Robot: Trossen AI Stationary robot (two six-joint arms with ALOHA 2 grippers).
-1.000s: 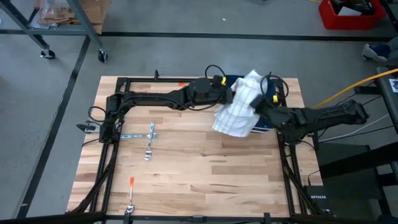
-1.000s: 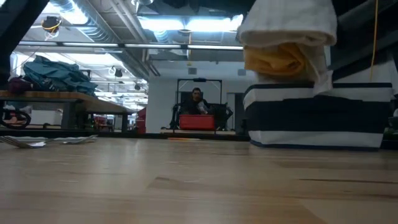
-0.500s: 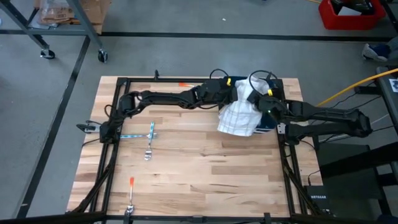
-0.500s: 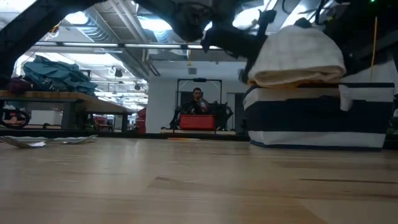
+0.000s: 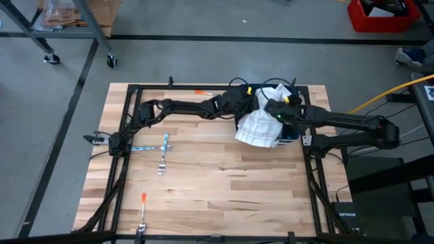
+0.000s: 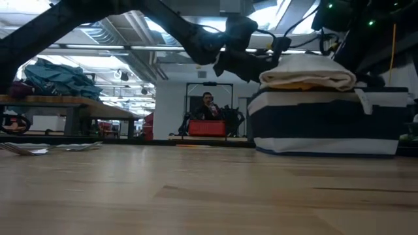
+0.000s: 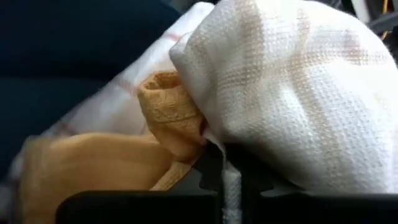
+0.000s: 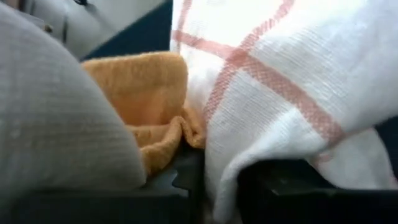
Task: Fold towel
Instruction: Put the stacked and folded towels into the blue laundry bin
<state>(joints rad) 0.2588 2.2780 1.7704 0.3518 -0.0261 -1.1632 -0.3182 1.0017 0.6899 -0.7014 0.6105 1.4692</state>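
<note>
left claw [image 7: 225,163] on waffle-weave towel [image 7: 298,87]

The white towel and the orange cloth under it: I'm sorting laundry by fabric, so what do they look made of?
The white towel with thin red stripes looks like matte woven cotton, with a visible grid-like, waffle-type weave. The orange cloth looks like softer, thicker terry or knit, judging by its fuzzy surface and ribbed hem, though the fibre itself cannot be confirmed.

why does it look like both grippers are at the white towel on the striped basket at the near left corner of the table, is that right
Not quite. In the high view the left gripper and right gripper are at the white towel on the striped basket, but at the table's far right corner.
</note>
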